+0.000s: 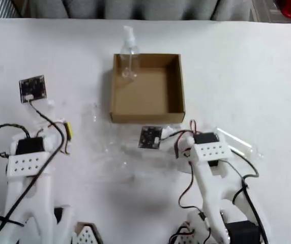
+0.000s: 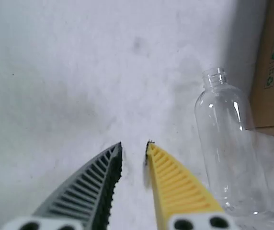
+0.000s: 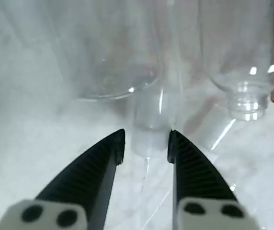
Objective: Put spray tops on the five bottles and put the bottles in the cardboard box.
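Cardboard box (image 1: 145, 116) sits at the upper middle of the high view, with a capped bottle (image 1: 129, 51) upright inside its upper left corner. The left pincer (image 2: 133, 149), narrowly parted and empty, hovers over the counter (image 2: 55, 72) near an uncapped bottle (image 2: 225, 143). The right pincer (image 3: 145, 141) is spread either side of a translucent spray top (image 3: 150, 122).

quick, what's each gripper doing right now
left gripper: slightly open, empty
right gripper: open, tips either side of a spray top, grip unclear
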Controlling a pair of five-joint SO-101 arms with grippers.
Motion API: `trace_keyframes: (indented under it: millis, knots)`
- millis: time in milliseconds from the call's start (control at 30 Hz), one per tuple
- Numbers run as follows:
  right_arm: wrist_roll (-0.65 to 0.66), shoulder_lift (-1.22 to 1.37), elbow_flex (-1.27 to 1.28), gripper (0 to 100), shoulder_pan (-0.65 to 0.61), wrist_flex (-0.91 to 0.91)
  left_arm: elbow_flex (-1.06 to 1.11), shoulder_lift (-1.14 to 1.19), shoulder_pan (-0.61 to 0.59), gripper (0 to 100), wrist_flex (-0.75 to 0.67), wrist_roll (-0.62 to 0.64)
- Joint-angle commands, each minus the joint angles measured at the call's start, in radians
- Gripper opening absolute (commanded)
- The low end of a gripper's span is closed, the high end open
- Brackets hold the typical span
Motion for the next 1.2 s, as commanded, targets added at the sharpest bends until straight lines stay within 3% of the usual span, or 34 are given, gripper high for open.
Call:
trace_keyframes:
  millis: [0,300,467,1067,1167]
  knots:
    - [0.011,0.064,-0.003,11.9,-0.010,-0.061,-0.008,0.008,-0.010,10,-0.025,0.002]
    - [0.006,0.162,-0.061,11.8,-0.010,-0.053,-0.006,0.008,-0.010,10,-0.026,0.002]
    - [-0.083,0.200,-0.094,1.1,-0.010,-0.053,-0.005,0.008,-0.010,10,-0.023,0.002]
    - [-0.396,0.240,-0.133,1.6,0.007,-0.048,0.014,0.001,-0.038,10,-0.040,0.002]
    - [-0.422,0.236,-0.133,1.6,0.041,-0.048,-0.034,0.001,-0.039,10,0.017,0.002]
